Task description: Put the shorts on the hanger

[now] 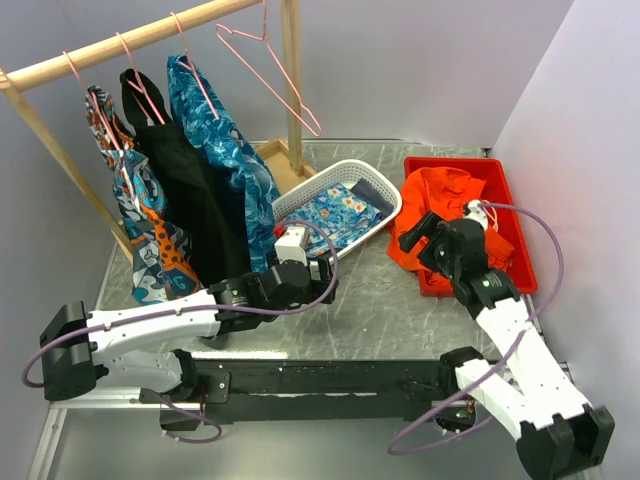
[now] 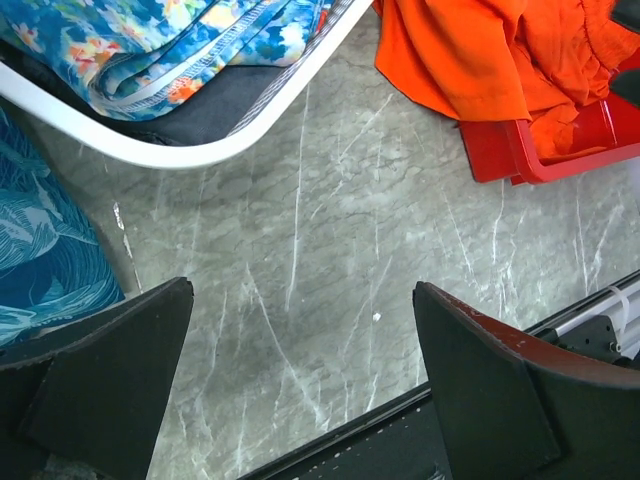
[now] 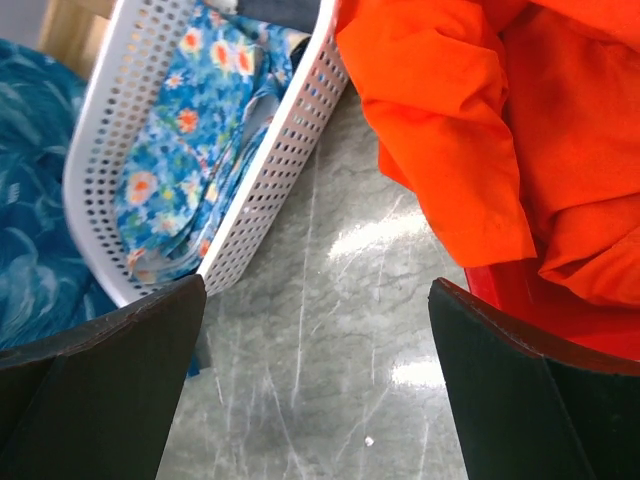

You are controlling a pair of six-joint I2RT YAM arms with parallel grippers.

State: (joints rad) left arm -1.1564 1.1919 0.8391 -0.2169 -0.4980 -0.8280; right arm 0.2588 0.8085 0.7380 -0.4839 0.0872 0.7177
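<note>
grey marbled stone makes up the table [image 1: 370,300], and both arms are bolted at its near edge. we see the left arm lying low across the near left part, its left hand [image 2: 303,300] over bare table just short of the white basket [image 1: 340,165]. its two dark fingers stand wide apart with only stone between them, so that hand is open and holds nothing. the right arm reaches up the right side, and its right hand [image 3: 316,290] is likewise spread open and unladen, with bare table between the fingers. it sits at the near left edge of the red bin [image 1: 497,178]; from its wrist view the orange cloth is close ahead on the right, outside the fingers.

a little further back, the basket lies tilted at mid-table with a blue floral cloth [image 1: 345,212] folded inside it. just to its right is the red bin, and the shorts [image 1: 440,195] lie crumpled in it, one part spilling over the bin's left rim toward the basket and onto the table.

farthest away, at the back left, a pale wooden rail [image 1: 130,42] slopes up to the right. a patterned garment [image 1: 140,230], a black garment [image 1: 185,200] and a blue printed garment [image 1: 225,150] hang from it. the hanger [image 1: 290,80] hangs bare at the rail's right end, well apart from the shorts.
</note>
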